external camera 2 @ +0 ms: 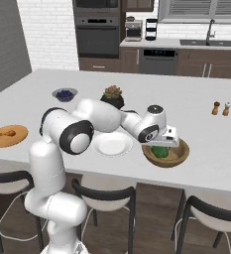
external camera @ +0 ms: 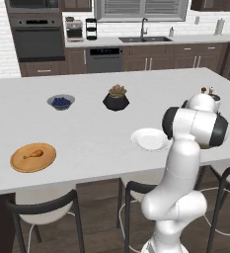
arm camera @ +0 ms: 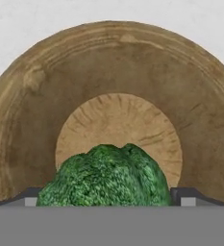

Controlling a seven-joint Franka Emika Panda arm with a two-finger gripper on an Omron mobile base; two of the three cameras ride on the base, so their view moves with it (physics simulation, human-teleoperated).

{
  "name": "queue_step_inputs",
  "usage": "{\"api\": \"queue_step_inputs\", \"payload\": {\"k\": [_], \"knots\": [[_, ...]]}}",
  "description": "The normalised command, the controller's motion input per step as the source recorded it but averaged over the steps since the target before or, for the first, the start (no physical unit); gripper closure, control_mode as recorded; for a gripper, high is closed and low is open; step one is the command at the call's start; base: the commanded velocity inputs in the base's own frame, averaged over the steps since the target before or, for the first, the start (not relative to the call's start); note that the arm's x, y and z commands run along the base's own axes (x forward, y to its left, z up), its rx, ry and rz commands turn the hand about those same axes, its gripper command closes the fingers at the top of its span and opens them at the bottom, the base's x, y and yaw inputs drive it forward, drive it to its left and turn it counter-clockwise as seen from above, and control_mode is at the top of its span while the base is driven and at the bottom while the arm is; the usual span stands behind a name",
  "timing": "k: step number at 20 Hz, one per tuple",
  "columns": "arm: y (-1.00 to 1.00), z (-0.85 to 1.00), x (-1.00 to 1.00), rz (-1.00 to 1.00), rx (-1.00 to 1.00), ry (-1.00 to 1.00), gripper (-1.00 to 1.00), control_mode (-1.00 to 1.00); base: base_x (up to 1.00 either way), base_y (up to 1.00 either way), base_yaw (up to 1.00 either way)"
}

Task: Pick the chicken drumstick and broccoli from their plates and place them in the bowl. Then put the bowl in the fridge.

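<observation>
Hovering over the bowl (external camera 2: 179,156), the gripper (external camera 2: 162,147) seems clamped on the broccoli (arm camera: 104,177), fingertips (arm camera: 188,195) either side. Drumstick (external camera: 33,154) sits on the wooden plate (external camera: 45,163), far left; white plate (external camera 2: 101,146) beside the bowl.

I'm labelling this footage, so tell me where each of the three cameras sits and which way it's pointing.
Left base view: behind the arm to its left, looking forward and down over the island at the drumstick on its plate.
Right base view: behind to its right, same island, arm bent toward the bowl.
Hand view: on the hand, looking into the bowl, broccoli between the finger tips.
Both base views share the succulent and blueberries.
</observation>
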Motion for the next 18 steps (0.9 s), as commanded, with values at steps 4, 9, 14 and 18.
{"api": "queue_step_inputs", "payload": {"k": [4, 9, 14, 18], "knots": [[-0.1, -0.23, 0.0, -0.01, 0.0, 0.0, -1.0, -1.0, 0.0, 0.0, 0.0], [0.0, 0.0, 0.0, 0.0, 0.0, 0.0, -1.0, -1.0, 0.0, 0.0, 0.0], [0.07, 0.52, 0.0, 0.0, 0.0, 0.0, -1.0, -1.0, 0.0, 0.0, 0.0], [0.7, 0.99, -0.67, 0.0, 0.0, -0.12, -1.0, -1.0, 0.0, 0.0, 0.0]]}}
